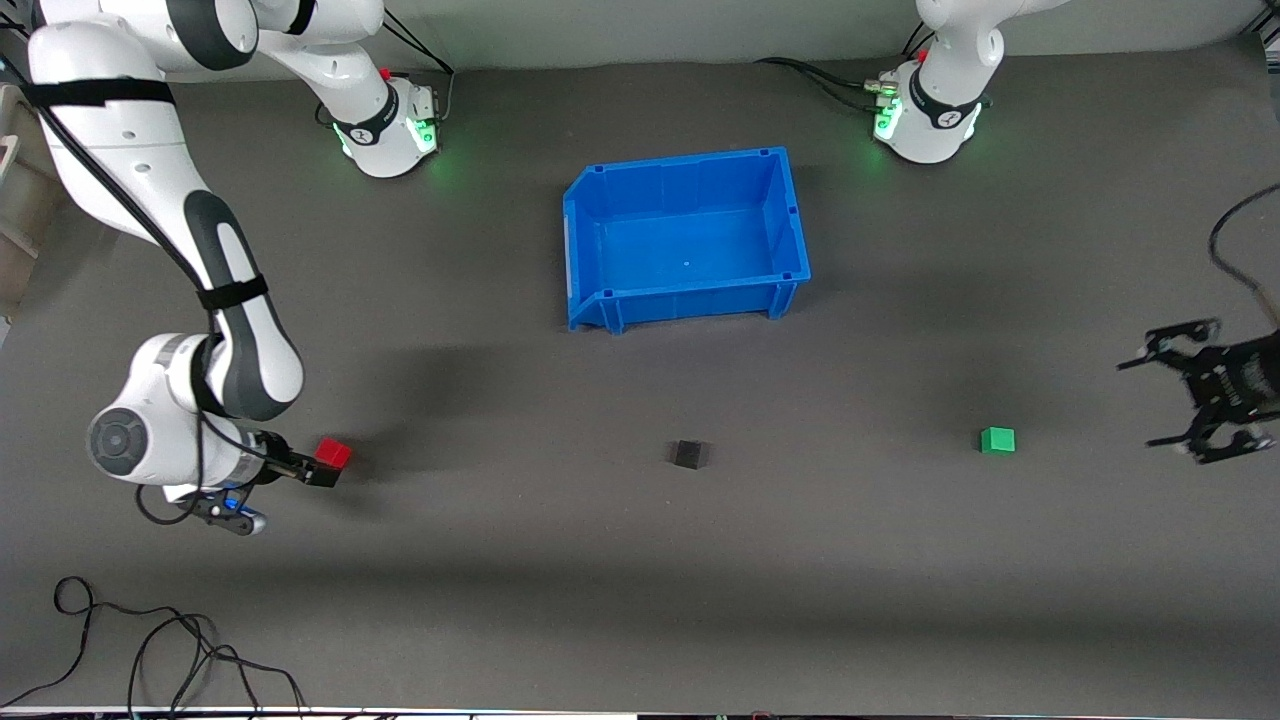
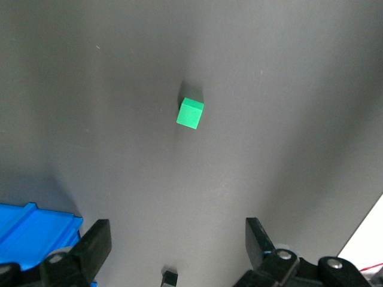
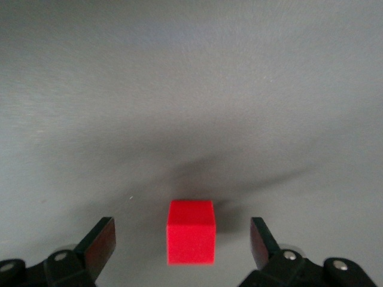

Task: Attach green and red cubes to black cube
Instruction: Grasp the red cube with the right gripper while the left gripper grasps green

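Observation:
The red cube (image 1: 333, 453) rests on the grey mat toward the right arm's end of the table. My right gripper (image 1: 325, 462) is still above it, open. In the right wrist view the red cube (image 3: 190, 232) lies between the fingers (image 3: 99, 242) with a gap on each side. The black cube (image 1: 688, 454) sits mid-table, and the green cube (image 1: 997, 440) lies toward the left arm's end. My left gripper (image 1: 1140, 403) hangs open and empty over the mat beside the green cube. The left wrist view shows the green cube (image 2: 190, 113) and the black cube (image 2: 169, 278).
A blue bin (image 1: 685, 235), empty, stands farther from the front camera than the black cube; its corner (image 2: 36, 224) shows in the left wrist view. Loose black cables (image 1: 150, 640) lie at the table's near edge by the right arm's end.

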`<act>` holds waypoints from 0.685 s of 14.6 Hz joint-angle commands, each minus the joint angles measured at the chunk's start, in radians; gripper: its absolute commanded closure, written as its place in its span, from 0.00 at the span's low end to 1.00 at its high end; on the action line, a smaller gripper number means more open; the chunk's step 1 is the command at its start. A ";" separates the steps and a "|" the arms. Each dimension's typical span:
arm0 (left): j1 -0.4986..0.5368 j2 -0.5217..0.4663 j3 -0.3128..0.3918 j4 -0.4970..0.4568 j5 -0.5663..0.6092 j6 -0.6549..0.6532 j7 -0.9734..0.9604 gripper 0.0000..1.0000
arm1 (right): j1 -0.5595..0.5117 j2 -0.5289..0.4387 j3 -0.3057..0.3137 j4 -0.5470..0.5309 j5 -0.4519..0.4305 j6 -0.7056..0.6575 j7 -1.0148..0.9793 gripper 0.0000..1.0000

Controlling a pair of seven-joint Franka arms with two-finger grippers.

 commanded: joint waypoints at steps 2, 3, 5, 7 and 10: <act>0.042 0.045 -0.006 -0.067 -0.104 0.053 0.240 0.00 | 0.006 -0.001 -0.002 -0.061 0.013 0.073 0.019 0.00; 0.042 0.053 -0.004 -0.091 -0.116 0.084 0.284 0.00 | 0.006 -0.001 -0.002 -0.064 0.011 0.076 0.019 0.00; 0.043 0.073 -0.006 -0.148 -0.142 0.156 0.358 0.00 | 0.006 0.000 -0.003 -0.072 0.013 0.077 0.019 0.02; 0.045 0.091 -0.004 -0.197 -0.190 0.222 0.422 0.00 | 0.006 -0.001 -0.003 -0.096 0.011 0.110 0.018 0.09; 0.046 0.133 -0.004 -0.226 -0.225 0.260 0.505 0.00 | 0.004 0.000 -0.003 -0.101 0.013 0.122 0.019 0.12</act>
